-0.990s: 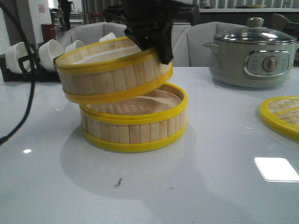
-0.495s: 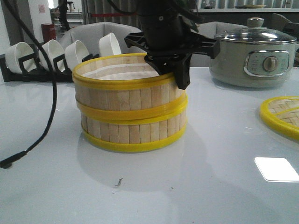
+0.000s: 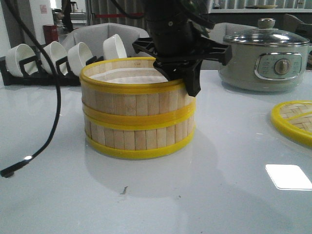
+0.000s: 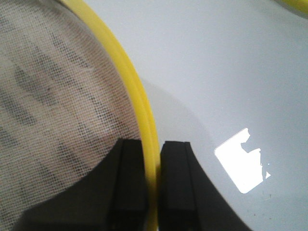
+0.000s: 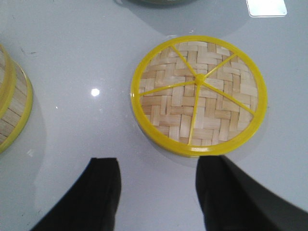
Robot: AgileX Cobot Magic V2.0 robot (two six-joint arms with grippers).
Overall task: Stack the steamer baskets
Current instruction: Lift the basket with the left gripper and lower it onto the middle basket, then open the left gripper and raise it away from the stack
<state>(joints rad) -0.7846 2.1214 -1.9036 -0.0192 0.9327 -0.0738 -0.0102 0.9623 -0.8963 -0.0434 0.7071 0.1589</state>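
Note:
Two bamboo steamer baskets stand stacked at the table's middle. The upper basket (image 3: 131,97) sits level on the lower basket (image 3: 139,139). My left gripper (image 3: 187,80) is shut on the upper basket's right-hand rim. In the left wrist view the yellow rim (image 4: 139,101) runs between the two black fingers of the left gripper (image 4: 151,154), with the white liner (image 4: 57,86) to one side. The woven yellow-rimmed lid (image 5: 198,95) lies flat on the table at the right (image 3: 295,119). My right gripper (image 5: 159,183) is open and empty just short of the lid. It does not show in the front view.
A grey-green electric pot (image 3: 265,56) with a glass lid stands at the back right. White bowls (image 3: 63,56) stand in a black rack at the back left. A black cable (image 3: 46,131) hangs down onto the table at the left. The basket stack shows at the edge of the right wrist view (image 5: 12,110).
The upper basket, held tilted above and left of the lower one, has moved right and down and now sits level on it. My left gripper went with it.

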